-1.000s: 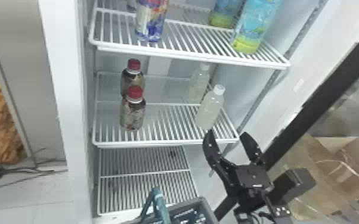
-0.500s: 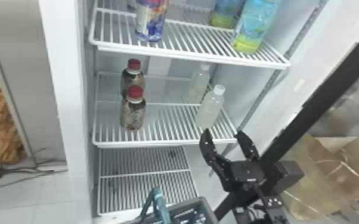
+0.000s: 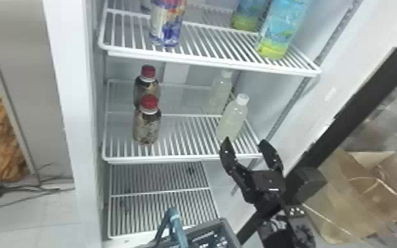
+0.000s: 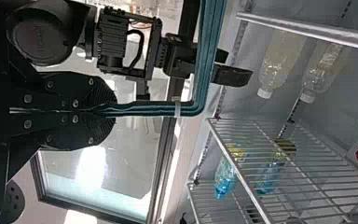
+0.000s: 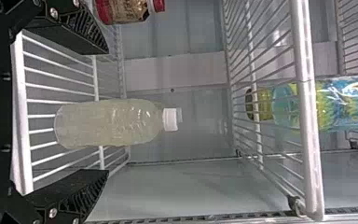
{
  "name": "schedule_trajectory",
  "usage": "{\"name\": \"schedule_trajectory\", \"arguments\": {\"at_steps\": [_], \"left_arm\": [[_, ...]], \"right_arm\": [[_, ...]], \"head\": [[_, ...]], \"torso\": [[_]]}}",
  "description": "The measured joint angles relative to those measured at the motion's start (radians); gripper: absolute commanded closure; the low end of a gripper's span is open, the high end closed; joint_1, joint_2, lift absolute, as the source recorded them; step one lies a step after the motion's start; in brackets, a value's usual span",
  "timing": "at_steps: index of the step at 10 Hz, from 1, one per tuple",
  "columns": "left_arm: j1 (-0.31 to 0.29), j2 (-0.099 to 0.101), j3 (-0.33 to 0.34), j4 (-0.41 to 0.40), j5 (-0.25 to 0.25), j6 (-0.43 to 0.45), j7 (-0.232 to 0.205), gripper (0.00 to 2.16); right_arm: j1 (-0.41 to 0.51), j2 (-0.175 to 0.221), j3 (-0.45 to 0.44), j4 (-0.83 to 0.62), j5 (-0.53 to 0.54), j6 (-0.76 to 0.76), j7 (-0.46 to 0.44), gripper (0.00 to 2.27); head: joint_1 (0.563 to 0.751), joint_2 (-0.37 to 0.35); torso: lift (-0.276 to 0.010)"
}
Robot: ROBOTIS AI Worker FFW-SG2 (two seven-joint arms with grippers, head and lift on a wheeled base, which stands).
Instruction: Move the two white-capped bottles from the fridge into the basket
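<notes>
The front white-capped bottle (image 3: pixel 233 119) stands upright on the fridge's middle shelf, with the rear white-capped bottle (image 3: pixel 220 93) behind it. My right gripper (image 3: pixel 244 142) is open at that shelf's front edge, just before the front bottle and slightly to its right. Seen from the right wrist, the bottle (image 5: pixel 112 122) lies between and beyond the spread fingers of the right gripper (image 5: pixel 107 112), ungripped. At the head view's bottom edge is the basket (image 3: pixel 228 228) with its teal handle (image 3: pixel 178 227). In the left wrist view my left gripper (image 4: pixel 108 111) is shut on the handle (image 4: pixel 144 108).
Two red-capped bottles (image 3: pixel 147 127) stand on the middle shelf's left side. The upper shelf (image 3: pixel 207 64) holds blue-green bottles (image 3: pixel 283 29) and a colourful one (image 3: pixel 167 24). A dark door frame (image 3: pixel 366 89) and a cardboard box (image 3: pixel 356 198) are at the right.
My right gripper has moved a little up and left in the head view, closer to the front white-capped bottle, staying open. The bottles and basket have not visibly moved.
</notes>
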Motion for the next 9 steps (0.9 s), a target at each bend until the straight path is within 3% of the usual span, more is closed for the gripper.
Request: {"name": "schedule_trajectory", "arguments": {"at_steps": [9], "left_arm": [[0.005, -0.004, 0.009, 0.000, -0.002, -0.002, 0.000, 1.12]], "right_arm": [[-0.208, -0.023, -0.002, 0.208, 0.045, -0.001, 0.000, 0.14]], "head": [[0.695, -0.350]], "torso": [[-0.260]]}}
